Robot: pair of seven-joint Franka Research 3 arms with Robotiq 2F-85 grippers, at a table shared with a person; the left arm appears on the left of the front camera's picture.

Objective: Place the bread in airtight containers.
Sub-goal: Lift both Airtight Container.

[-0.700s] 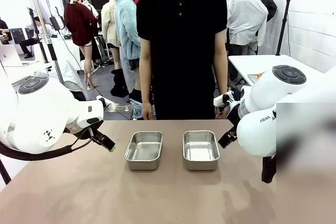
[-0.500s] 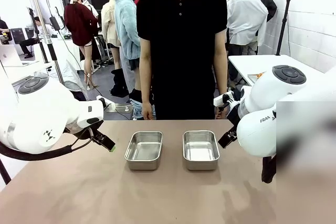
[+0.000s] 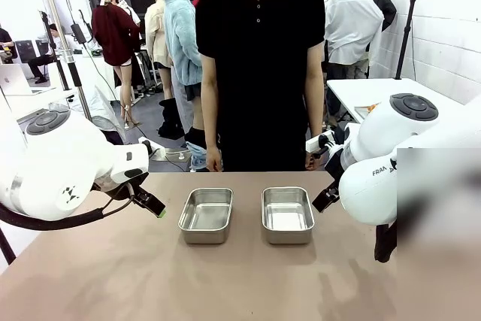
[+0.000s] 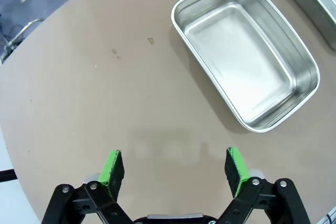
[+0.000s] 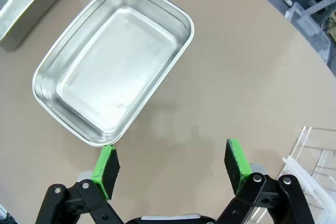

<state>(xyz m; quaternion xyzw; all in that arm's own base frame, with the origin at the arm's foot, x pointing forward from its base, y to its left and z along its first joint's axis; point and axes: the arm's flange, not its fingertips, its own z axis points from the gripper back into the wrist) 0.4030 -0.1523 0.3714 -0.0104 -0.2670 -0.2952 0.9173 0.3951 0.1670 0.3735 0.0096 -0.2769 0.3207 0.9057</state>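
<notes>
Two shiny steel tins sit side by side on the brown table [image 3: 225,283], open-topped with their polished bottoms showing. The left tin [image 3: 206,214] and the right tin [image 3: 287,213] lie near each other but apart, their long sides running toward the person [image 3: 259,65], who stands at 12 o'clock from them with arms hanging at the table's far edge.

The left gripper [image 4: 176,166] hangs at 9 o'clock of the left tin, jaws spread wide over plain tabletop. In its wrist view that tin lies at 1 o'clock from the green pads [image 4: 111,166], well clear of them, and a corner of the right tin shows farther off toward 2 o'clock.

The right gripper [image 5: 170,163] hangs at 3 o'clock of the right tin, its jaws just as wide. In its wrist view the right tin lies at 11 o'clock; the tin's near corner meets the tip of one pad in the picture, though whether they touch cannot be told. The left tin's wall shows at 10 o'clock, and a white wire frame [image 5: 310,150] sits at 3 o'clock by the picture's edge.
</notes>
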